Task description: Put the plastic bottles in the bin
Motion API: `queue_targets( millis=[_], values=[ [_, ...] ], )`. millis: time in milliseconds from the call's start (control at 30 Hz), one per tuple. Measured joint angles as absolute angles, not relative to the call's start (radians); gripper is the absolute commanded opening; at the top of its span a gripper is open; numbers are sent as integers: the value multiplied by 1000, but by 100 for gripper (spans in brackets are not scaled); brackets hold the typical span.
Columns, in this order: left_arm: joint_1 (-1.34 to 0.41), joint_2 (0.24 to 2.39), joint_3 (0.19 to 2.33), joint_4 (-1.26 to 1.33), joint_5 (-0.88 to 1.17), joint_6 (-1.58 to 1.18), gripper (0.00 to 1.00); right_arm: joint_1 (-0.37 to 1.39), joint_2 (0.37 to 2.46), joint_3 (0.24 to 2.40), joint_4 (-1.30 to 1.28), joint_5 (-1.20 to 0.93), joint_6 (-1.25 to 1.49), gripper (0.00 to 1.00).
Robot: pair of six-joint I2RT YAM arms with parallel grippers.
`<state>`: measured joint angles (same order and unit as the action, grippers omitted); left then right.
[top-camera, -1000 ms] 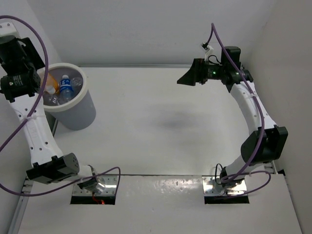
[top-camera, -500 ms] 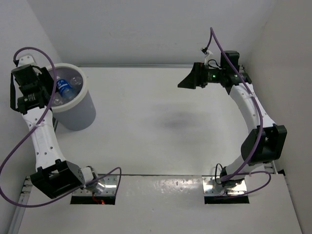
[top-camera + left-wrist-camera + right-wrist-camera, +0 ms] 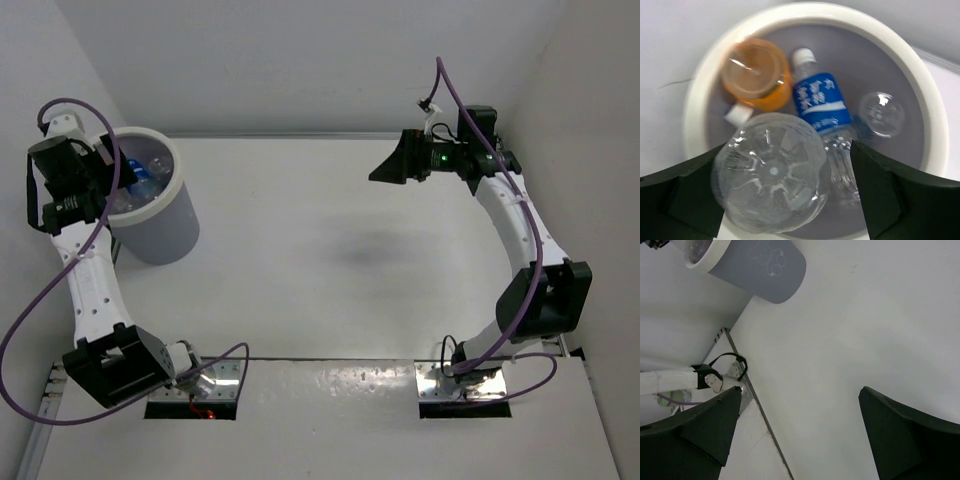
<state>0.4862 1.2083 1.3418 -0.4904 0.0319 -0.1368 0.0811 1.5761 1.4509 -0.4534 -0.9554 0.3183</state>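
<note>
In the left wrist view I look straight down into the bin (image 3: pixel 920 85), grey inside with a wide white rim. My left gripper (image 3: pixel 785 175) is open above it. A clear plastic bottle (image 3: pixel 771 172), seen base-first and blurred, sits loose between the spread fingers, with a gap to the right finger (image 3: pixel 890 195). Below it lie an orange bottle (image 3: pixel 757 75), a blue-labelled bottle (image 3: pixel 820 100) and another clear bottle (image 3: pixel 881 114). From above, the left gripper (image 3: pixel 97 172) hangs over the left rim of the bin (image 3: pixel 155 230). My right gripper (image 3: pixel 385 165) is open and empty, high at the back right.
The bin (image 3: pixel 760 265) stands at the table's back left corner, close to the left wall. In the right wrist view the open right gripper (image 3: pixel 800 390) has bare white tabletop under it, with the left arm's base mount (image 3: pixel 715 380) at the near edge.
My left arm has come down over the bin and its jaws have opened, letting go of the clear bottle. The right arm has barely moved.
</note>
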Motion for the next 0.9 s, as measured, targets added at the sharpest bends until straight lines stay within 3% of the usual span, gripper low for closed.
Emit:
queue_targets(
  millis=[133, 300, 600, 900],
  values=[
    [476, 1236, 1383, -539, 104, -130, 100, 82, 1569, 1447, -459, -955, 315, 99],
    [471, 1255, 1581, -567, 144, -103, 100, 89, 1536, 1429, -478, -953, 313, 99],
    [451, 1277, 1987, -482, 23, 5, 100, 98, 1457, 1422, -537, -906, 280, 99],
    [38, 1421, 2019, -600, 15, 104, 100, 10, 1430, 1564, -628, -685, 264, 100]
  ],
)
